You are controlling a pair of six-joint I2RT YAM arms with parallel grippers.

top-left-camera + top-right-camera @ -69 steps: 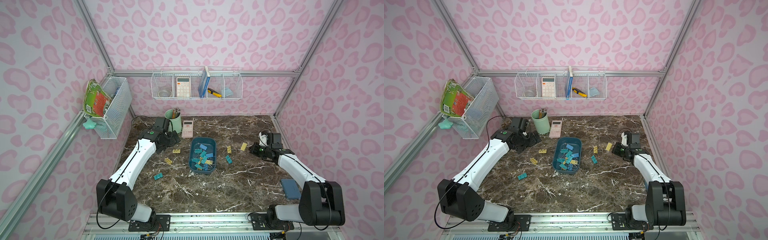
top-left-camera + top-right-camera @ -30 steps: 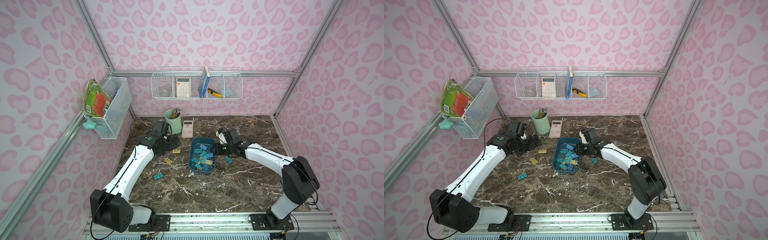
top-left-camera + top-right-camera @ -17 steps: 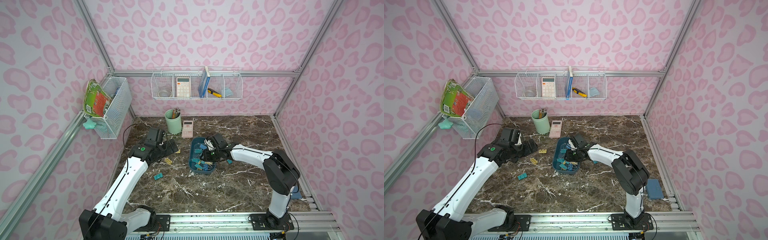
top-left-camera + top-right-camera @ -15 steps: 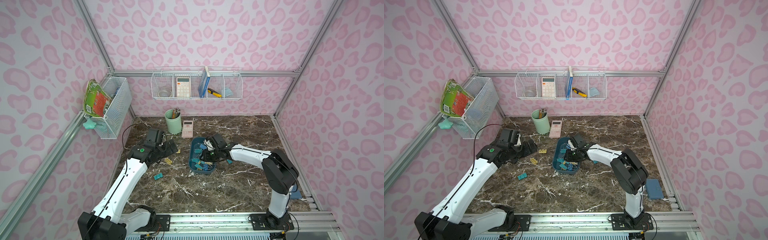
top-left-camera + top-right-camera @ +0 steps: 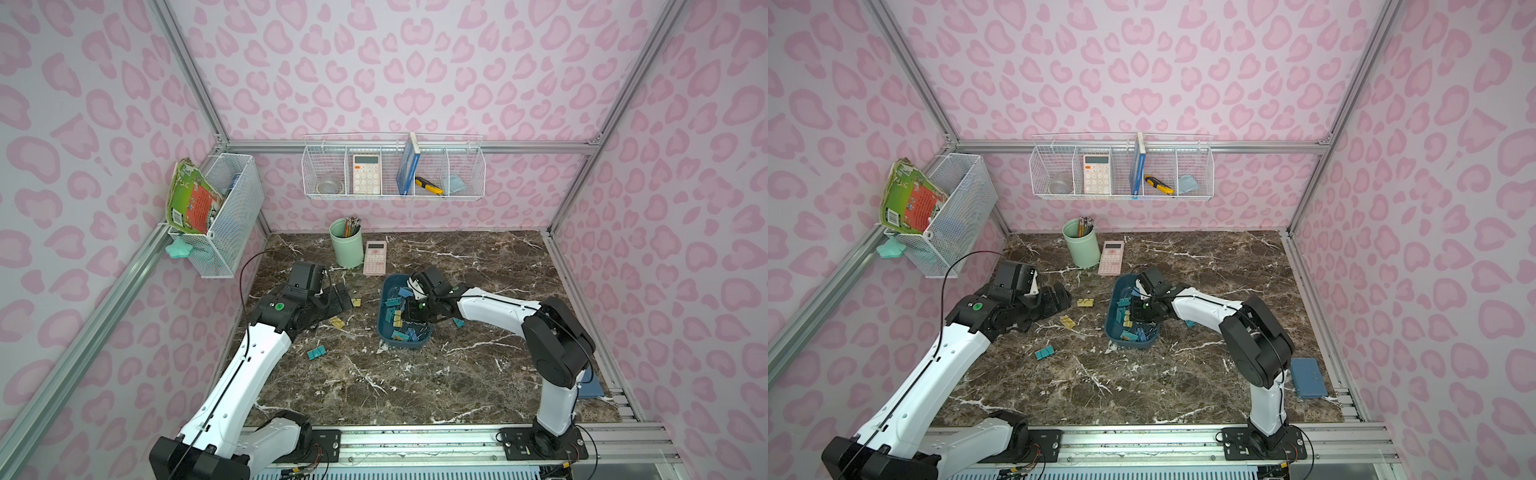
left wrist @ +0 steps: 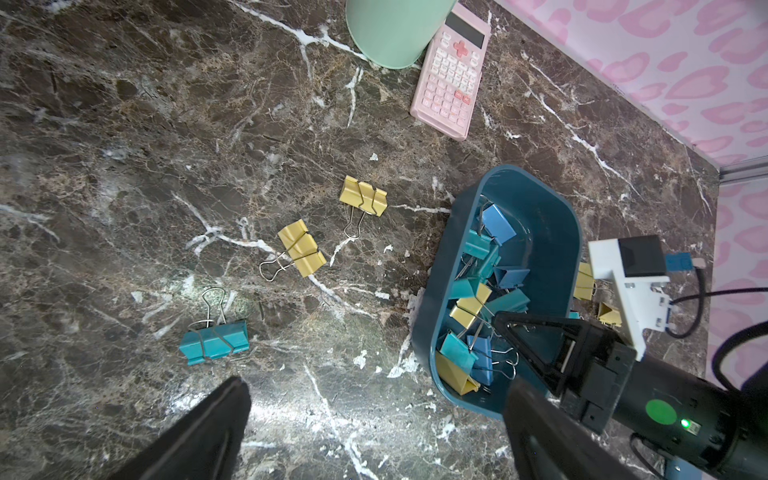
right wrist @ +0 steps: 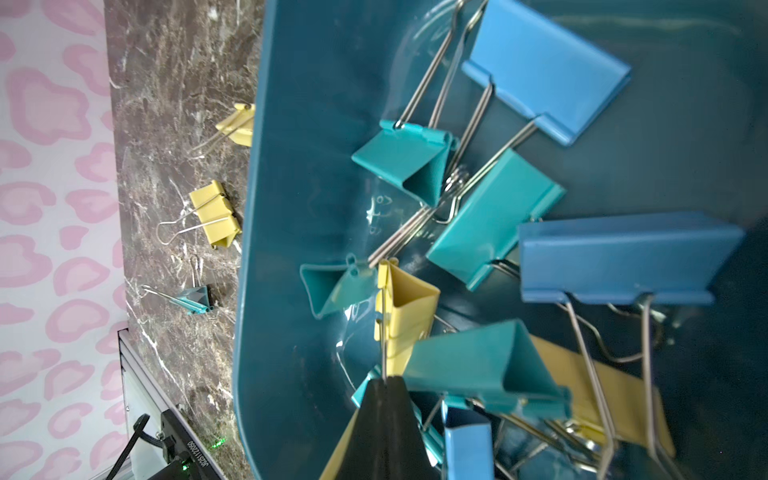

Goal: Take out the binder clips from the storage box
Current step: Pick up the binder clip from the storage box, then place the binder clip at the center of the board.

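The dark teal storage box (image 5: 381, 318) (image 5: 1111, 322) sits mid-table and holds several teal, blue and yellow binder clips (image 7: 494, 216). My right gripper (image 7: 384, 380) (image 5: 409, 311) reaches down inside the box. Its jaws are shut on the thin wire handle of a pale yellow clip (image 7: 405, 309). My left gripper (image 6: 378, 386) (image 5: 338, 296) hovers open over bare marble to the left of the box, holding nothing. Two yellow clips (image 6: 363, 195) (image 6: 301, 247) and a teal clip (image 6: 214, 343) lie on the table beside it. More clips (image 7: 216, 212) lie on the table on the box's other side.
A mint-green pencil cup (image 5: 347, 247) and a pink calculator (image 5: 375, 257) stand behind the box. A blue notebook (image 5: 1308, 378) lies at the table's right edge. White wire baskets hang on the back wall (image 5: 392, 166) and the left wall (image 5: 224, 208).
My right arm swung from the table's right side into the box, and its jaws closed on a clip's wire handle. The left arm drew back a little, staying open.
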